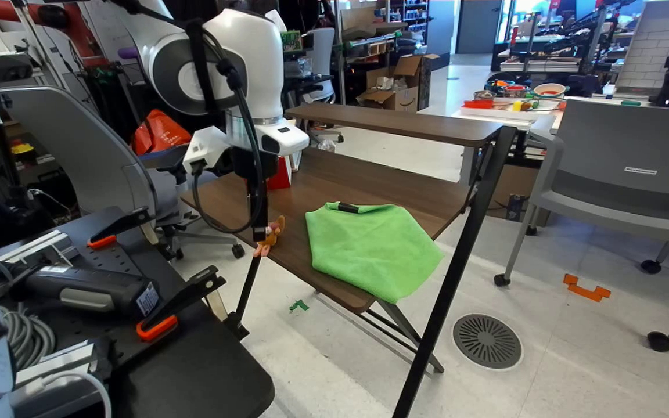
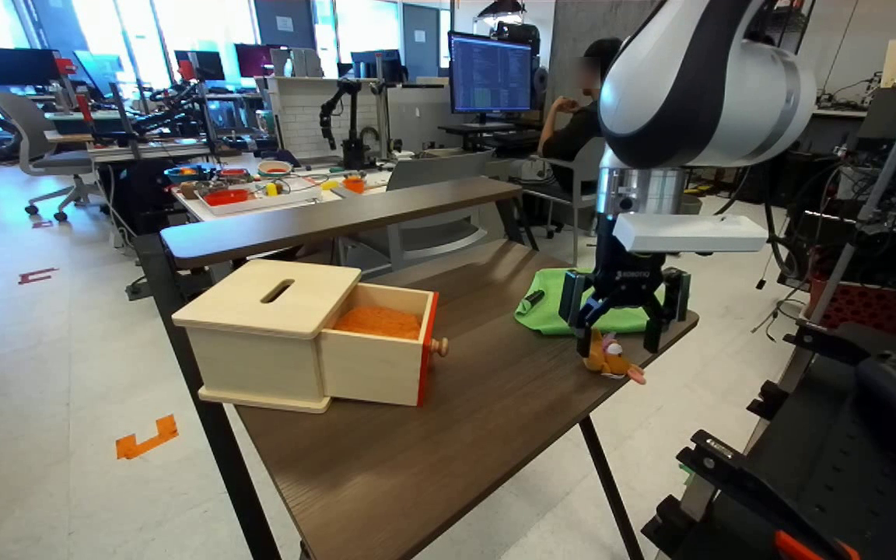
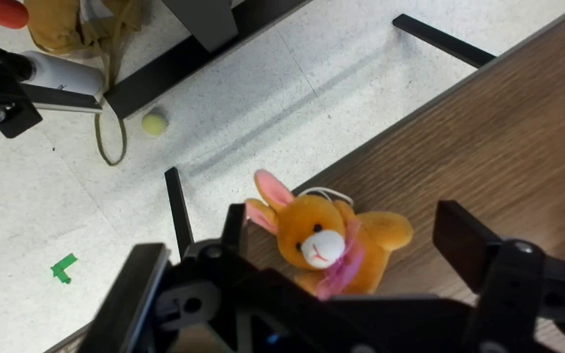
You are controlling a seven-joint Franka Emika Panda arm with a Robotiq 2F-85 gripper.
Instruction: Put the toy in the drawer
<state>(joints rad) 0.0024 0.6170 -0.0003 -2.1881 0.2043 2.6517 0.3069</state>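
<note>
The toy is a small orange-brown plush rabbit (image 3: 312, 230) with pink ears, a white muzzle and a pink ribbon. It lies on the brown table near its edge and also shows in both exterior views (image 1: 272, 233) (image 2: 610, 364). My gripper (image 3: 344, 233) points down over it, open, with one finger on each side; in an exterior view its fingertips (image 2: 618, 341) are at the toy's height. The left finger is close to an ear; contact is unclear. The drawer (image 2: 372, 369), pale wood with a red front and round knob, is pulled out of its wooden box (image 2: 261, 350).
An orange soft-looking filling (image 2: 379, 320) is inside the drawer. A green cloth (image 1: 372, 249) with a dark marker (image 1: 348, 208) lies beside the toy. A raised shelf (image 2: 339, 222) runs along the table (image 2: 417, 459). A black cart (image 1: 195, 366) with clamps stands near the table's edge.
</note>
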